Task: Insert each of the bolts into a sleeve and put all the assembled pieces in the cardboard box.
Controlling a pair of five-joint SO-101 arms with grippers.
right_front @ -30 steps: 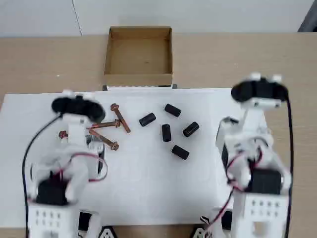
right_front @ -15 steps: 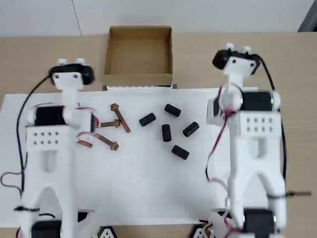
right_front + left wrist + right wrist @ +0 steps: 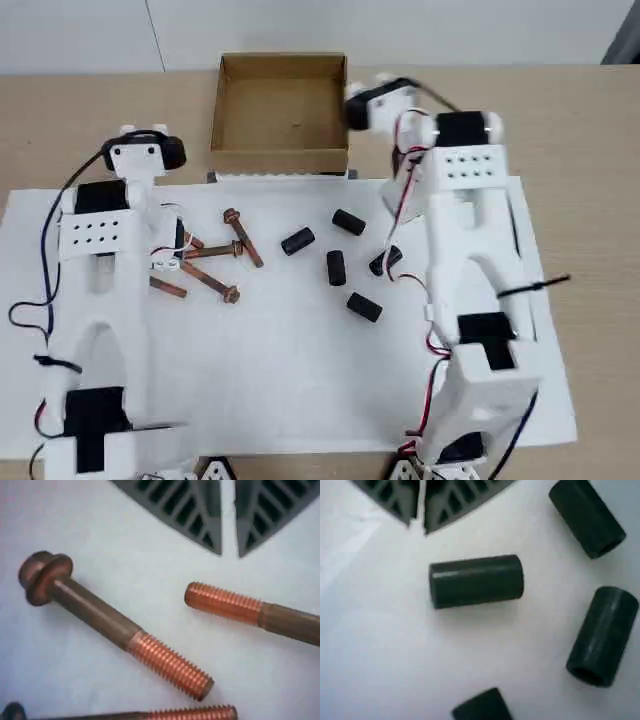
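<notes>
Left wrist view puts the left arm's jaws directly over the bolts: the two tips are drawn together to a thin slit and hold nothing. Closest to the tips is the threaded end of one bolt (image 3: 250,612), just off them. Its long axis runs nearly along the line on which the jaws close, so I judge the wrist must roll before the tips can straddle the shank. A flanged bolt (image 3: 115,630) lies a little farther from the tips, slanted to that line, head away from the other's thread.

The right arm's jaws are likewise closed to a slit and empty, above the sleeves. The nearest sleeve (image 3: 476,581) sits just off the tips, lying on its side, its axis also along the closing line. Another sleeve (image 3: 602,635) lies farther out but more nearly across that line, which looks the easier grasp.

From the high view, the left arm (image 3: 100,230) is nearer the bolts and the right arm (image 3: 460,180) nearer the sleeves. The cardboard box (image 3: 280,160) sits beyond both on the worktop (image 3: 100,110), with nothing assembled in it yet.
</notes>
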